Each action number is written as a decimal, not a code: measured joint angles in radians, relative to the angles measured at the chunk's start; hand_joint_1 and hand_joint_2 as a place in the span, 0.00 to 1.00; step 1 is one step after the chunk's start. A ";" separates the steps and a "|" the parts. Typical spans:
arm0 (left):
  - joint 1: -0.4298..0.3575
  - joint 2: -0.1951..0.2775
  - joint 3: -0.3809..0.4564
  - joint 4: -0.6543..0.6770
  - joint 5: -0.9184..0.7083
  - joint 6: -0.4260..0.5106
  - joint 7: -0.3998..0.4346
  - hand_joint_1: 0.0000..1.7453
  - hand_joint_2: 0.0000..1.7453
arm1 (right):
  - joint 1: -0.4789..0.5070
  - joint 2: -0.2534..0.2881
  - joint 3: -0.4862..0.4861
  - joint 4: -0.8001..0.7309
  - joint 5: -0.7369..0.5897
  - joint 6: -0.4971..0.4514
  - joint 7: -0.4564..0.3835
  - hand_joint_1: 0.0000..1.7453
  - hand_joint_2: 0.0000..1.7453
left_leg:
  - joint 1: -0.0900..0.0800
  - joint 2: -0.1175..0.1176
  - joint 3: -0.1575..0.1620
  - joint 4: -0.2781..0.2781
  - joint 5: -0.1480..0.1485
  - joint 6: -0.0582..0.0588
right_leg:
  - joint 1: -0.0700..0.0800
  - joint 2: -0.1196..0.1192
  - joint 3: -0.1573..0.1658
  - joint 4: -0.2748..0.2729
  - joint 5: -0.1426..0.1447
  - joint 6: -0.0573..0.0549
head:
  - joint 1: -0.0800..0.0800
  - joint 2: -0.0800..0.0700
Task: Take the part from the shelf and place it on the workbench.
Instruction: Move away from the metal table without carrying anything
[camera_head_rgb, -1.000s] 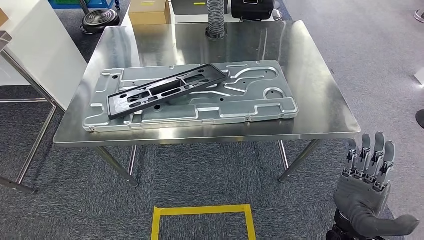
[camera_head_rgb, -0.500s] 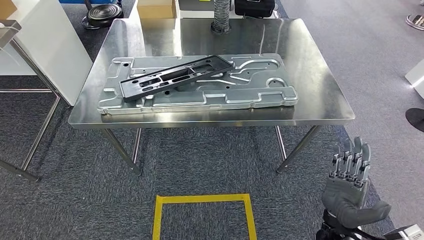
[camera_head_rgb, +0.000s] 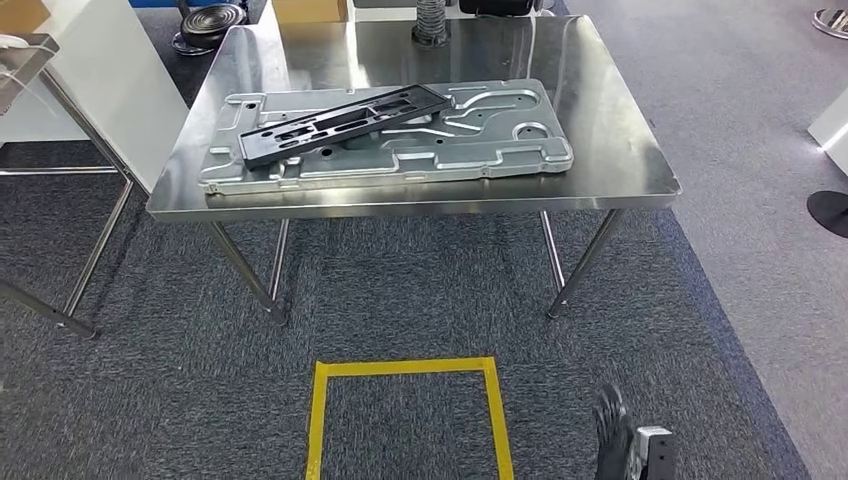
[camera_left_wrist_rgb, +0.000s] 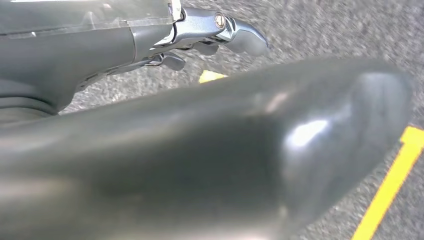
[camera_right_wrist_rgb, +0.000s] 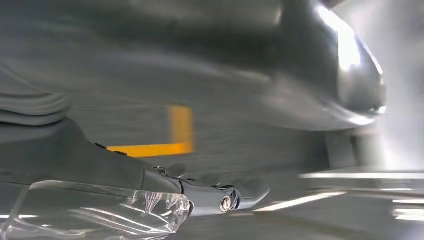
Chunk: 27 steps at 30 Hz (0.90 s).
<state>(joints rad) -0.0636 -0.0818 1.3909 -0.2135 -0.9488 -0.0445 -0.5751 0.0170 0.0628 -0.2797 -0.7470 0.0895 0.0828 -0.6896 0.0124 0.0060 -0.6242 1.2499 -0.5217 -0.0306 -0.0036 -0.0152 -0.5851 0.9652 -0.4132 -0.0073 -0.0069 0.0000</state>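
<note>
Both hands hold nothing. In the left wrist view the left hand (camera_left_wrist_rgb: 165, 135) shows a thick grey thumb across most of the frame and dark fingers (camera_left_wrist_rgb: 240, 37) stretched out past it, apart from the thumb, over grey carpet (camera_left_wrist_rgb: 325, 30) with a yellow line (camera_left_wrist_rgb: 390, 185) on it. In the right wrist view the right hand (camera_right_wrist_rgb: 200, 100) looks much the same: a blurred grey thumb, fingers (camera_right_wrist_rgb: 235, 195) reaching out straight with nothing between them, yellow tape behind. The head view catches only a dark bit of the right hand (camera_head_rgb: 612, 440) low at the frame's edge, beside a grey block (camera_head_rgb: 655, 455), well apart from the workbench (camera_head_rgb: 620, 170). On that steel workbench lies a large silver panel (camera_head_rgb: 480, 140), flat, taking up much of the top. A black part (camera_head_rgb: 340, 122) lies on the panel, long and slotted, set at a slant across the panel's left half. A yellow square (camera_head_rgb: 405, 400) is taped on the carpet in front of the workbench. A white cabinet (camera_head_rgb: 90, 70) stands to the left, with a metal frame (camera_head_rgb: 60, 290) beside it. A ribbed hose (camera_head_rgb: 430, 20) stands at the far edge of the workbench.
</note>
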 joint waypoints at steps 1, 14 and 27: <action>-0.001 0.000 0.000 -0.001 -0.003 -0.001 -0.001 0.00 0.00 | -0.009 -0.006 -0.004 0.073 0.014 -0.014 0.008 0.00 0.00 | 0.000 -0.001 0.055 -0.064 0.014 0.004 | 0.000 -0.001 -0.017 0.011 0.007 0.003 | 0.000 0.000; -0.010 0.008 -0.008 -0.003 -0.050 -0.022 -0.005 0.00 0.00 | -0.024 -0.029 0.003 0.502 0.156 -0.043 0.586 0.00 0.00 | -0.008 0.006 0.062 -0.273 0.080 0.061 | -0.012 0.008 -0.094 0.328 -0.167 0.061 | 0.006 0.000; -0.002 0.017 -0.043 -0.003 -0.097 -0.028 0.002 0.00 0.00 | -0.044 -0.010 0.092 0.555 0.292 -0.024 0.750 0.00 0.00 | -0.002 0.004 -0.068 -0.021 -0.059 0.001 | 0.001 0.001 0.083 -0.015 -0.063 -0.014 | -0.003 0.000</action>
<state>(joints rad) -0.0652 -0.0647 1.3479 -0.2167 -1.0463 -0.0726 -0.5734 -0.0274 0.0530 -0.1878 -0.1924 0.3810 0.0589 0.0606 0.0102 0.0101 -0.6920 1.2291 -0.5812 -0.0292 -0.0022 -0.0140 -0.5022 0.9500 -0.4764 -0.0218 -0.0100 0.0000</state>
